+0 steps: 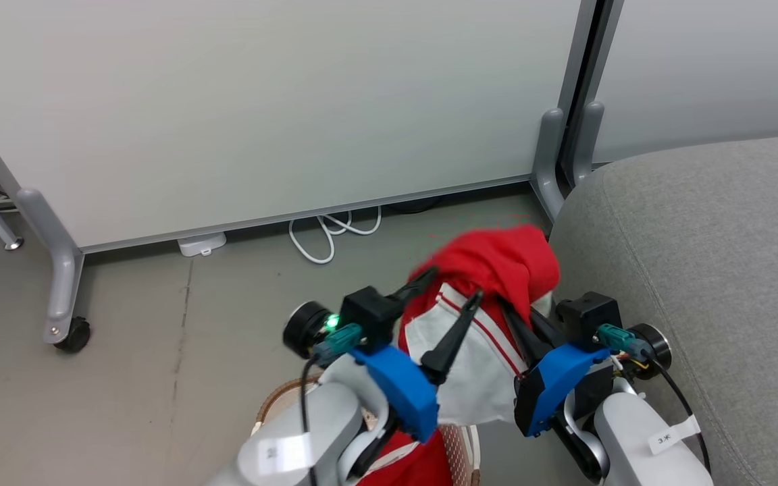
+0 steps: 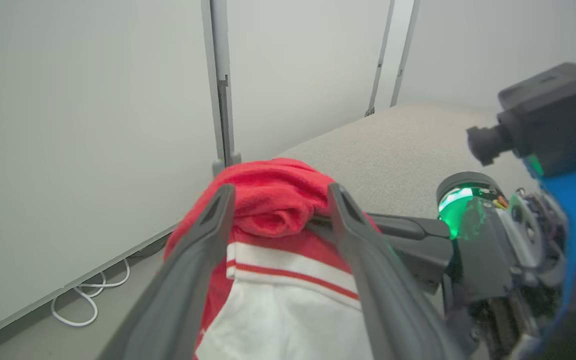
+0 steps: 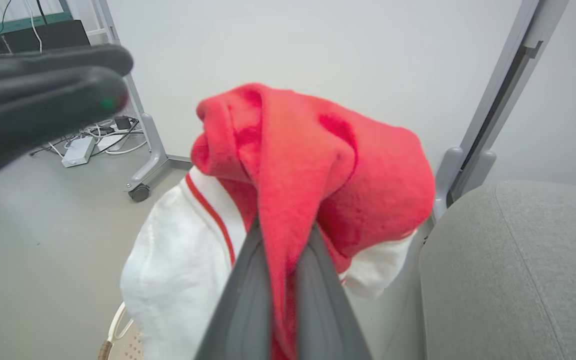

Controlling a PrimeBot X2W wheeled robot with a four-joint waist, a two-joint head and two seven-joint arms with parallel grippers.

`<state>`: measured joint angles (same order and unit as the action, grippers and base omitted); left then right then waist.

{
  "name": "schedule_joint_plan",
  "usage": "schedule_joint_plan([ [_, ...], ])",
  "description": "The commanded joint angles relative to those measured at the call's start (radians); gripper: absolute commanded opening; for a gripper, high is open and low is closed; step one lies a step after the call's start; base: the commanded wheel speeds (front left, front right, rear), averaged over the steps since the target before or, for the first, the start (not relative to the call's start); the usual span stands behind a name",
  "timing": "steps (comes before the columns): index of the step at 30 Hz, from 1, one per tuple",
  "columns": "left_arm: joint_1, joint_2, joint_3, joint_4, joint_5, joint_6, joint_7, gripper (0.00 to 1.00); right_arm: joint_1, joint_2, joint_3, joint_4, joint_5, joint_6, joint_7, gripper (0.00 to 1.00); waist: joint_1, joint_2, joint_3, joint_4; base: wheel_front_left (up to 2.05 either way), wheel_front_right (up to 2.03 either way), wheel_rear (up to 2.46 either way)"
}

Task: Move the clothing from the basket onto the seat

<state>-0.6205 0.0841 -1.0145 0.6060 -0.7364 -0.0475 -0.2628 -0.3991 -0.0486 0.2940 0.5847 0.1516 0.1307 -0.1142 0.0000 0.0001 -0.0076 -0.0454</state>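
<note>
Above the basket (image 1: 269, 403), beside the seat (image 1: 699, 270), my right end effector (image 3: 279, 240) clamps the hanging clothing (image 1: 497, 266), left end effector (image 2: 280, 195) spread apart around it; carry step: next, I judge, swing rightward over seat, release.

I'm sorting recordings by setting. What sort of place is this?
Probably a lab or office test area rather than a home: white partition panels on grey wheeled stands, loose white cables on a bare grey floor, and one grey upholstered seat set beside them.
</note>
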Motion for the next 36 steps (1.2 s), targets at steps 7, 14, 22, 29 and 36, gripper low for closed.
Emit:
schedule_joint_plan([
  [7, 0.203, 0.067, 0.234, -0.158, 0.177, -0.034, -0.003, 1.00, 0.029, -0.003, -0.034, -0.038, -0.022, 0.000, 0.006, 0.00, 0.0000, -0.0001, 0.013, 0.013, 0.00, 0.00, 0.00],
  [14, 0.330, 0.084, 0.394, -0.246, 0.303, -0.055, -0.003, 1.00, 0.043, -0.003, -0.063, -0.068, -0.036, 0.000, 0.015, 0.00, 0.0000, -0.0001, 0.028, 0.018, 0.00, 0.00, 0.00],
  [22, 0.427, 0.066, 0.551, -0.282, 0.423, -0.065, -0.003, 1.00, 0.057, -0.003, -0.097, -0.105, -0.049, 0.000, 0.026, 0.00, 0.0000, -0.0001, 0.049, 0.021, 0.00, 0.00, 0.00],
  [29, 0.461, 0.047, 0.621, -0.293, 0.470, -0.076, -0.003, 1.00, 0.077, -0.003, -0.120, -0.124, -0.054, 0.000, 0.031, 0.00, 0.0000, -0.0001, 0.054, 0.023, 0.00, 0.00, 0.00],
  [36, 0.476, 0.031, 0.647, -0.291, 0.488, -0.084, -0.003, 1.00, 0.084, -0.003, -0.129, -0.133, -0.050, 0.000, 0.031, 0.00, 0.0000, -0.0001, 0.054, 0.019, 0.00, 0.00, 0.00],
])
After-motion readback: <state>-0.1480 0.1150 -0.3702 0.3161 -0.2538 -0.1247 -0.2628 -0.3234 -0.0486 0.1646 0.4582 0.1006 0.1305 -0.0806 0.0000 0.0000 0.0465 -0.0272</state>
